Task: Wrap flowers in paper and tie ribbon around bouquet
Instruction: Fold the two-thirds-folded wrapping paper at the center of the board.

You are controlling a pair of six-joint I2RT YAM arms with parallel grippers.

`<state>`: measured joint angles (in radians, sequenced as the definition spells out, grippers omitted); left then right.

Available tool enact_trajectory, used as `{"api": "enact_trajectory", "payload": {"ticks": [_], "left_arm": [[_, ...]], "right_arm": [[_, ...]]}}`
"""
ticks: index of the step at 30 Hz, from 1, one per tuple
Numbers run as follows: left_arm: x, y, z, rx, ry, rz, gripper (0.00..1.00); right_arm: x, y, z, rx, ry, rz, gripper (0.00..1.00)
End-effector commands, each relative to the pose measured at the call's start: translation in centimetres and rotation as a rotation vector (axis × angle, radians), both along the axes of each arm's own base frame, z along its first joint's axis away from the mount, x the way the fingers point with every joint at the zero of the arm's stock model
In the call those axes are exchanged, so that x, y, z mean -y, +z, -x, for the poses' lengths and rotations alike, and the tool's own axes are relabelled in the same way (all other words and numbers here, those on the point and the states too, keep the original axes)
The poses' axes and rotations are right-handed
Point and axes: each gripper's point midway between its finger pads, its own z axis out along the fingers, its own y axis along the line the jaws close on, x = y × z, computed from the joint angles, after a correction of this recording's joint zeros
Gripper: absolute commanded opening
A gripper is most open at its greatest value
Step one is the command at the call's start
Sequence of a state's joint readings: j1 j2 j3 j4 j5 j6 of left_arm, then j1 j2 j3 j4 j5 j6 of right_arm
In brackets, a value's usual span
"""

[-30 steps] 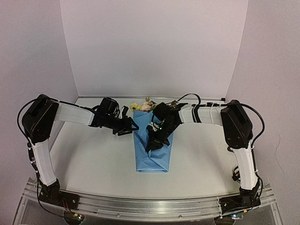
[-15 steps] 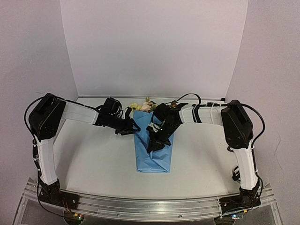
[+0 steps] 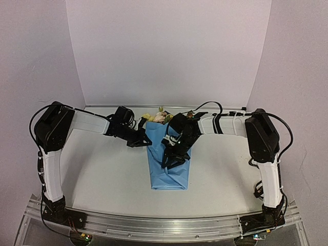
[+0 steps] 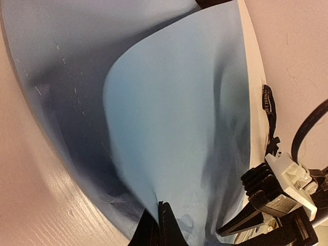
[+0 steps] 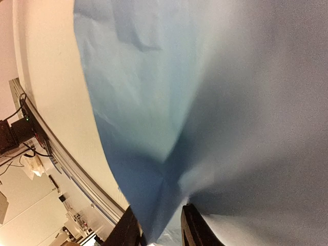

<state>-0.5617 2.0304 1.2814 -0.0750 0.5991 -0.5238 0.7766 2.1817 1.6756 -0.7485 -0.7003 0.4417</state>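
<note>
The light-blue paper [image 3: 169, 171] lies folded over the flowers [image 3: 156, 117], whose yellow and pink blooms stick out at its far end. My left gripper [image 3: 147, 139] is at the paper's left edge. In the left wrist view it [image 4: 163, 226] is shut on a raised fold of the paper [image 4: 169, 133]. My right gripper [image 3: 172, 157] hovers over the middle of the wrap. In its own view the fingers [image 5: 192, 226] stand apart, with a loose fold of paper [image 5: 169, 128] hanging between them. A short length of black ribbon [image 4: 267, 102] with pale lettering shows beside the paper.
The white table [image 3: 102, 174] spreads on both sides of the wrap. The aluminium rail [image 3: 164, 225] runs along the near edge. White walls close in the back and sides. The right arm's cable [image 3: 207, 105] loops above the blooms.
My left gripper has closed on the paper's left edge. My right gripper, open a second ago, still has its fingers apart. The wrap has shifted slightly to the right.
</note>
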Motion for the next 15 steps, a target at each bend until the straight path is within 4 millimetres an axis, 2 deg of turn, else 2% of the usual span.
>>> {"api": "enact_trajectory", "payload": {"ticks": [1,4,9,12,15], "left_arm": [[0.0,3.1,-1.8,0.094,0.012,0.010,0.00],[-0.3,3.1,-2.0,0.098,0.015,0.001,0.00],[-0.6,2.6,-2.9,0.091,0.026,-0.018,0.00],[-0.8,2.3,-3.2,0.084,0.030,-0.022,0.00],[-1.2,1.9,-3.5,0.081,0.039,-0.033,0.00]], "right_arm": [[1.5,3.7,0.6,0.020,-0.038,-0.024,0.38],[2.3,4.0,1.2,0.020,-0.081,-0.028,0.44],[2.7,3.2,1.4,-0.001,-0.202,-0.062,0.43],[3.1,2.1,1.3,0.002,-0.263,-0.063,0.41],[3.1,0.8,1.2,-0.017,-0.316,-0.065,0.33]]}}
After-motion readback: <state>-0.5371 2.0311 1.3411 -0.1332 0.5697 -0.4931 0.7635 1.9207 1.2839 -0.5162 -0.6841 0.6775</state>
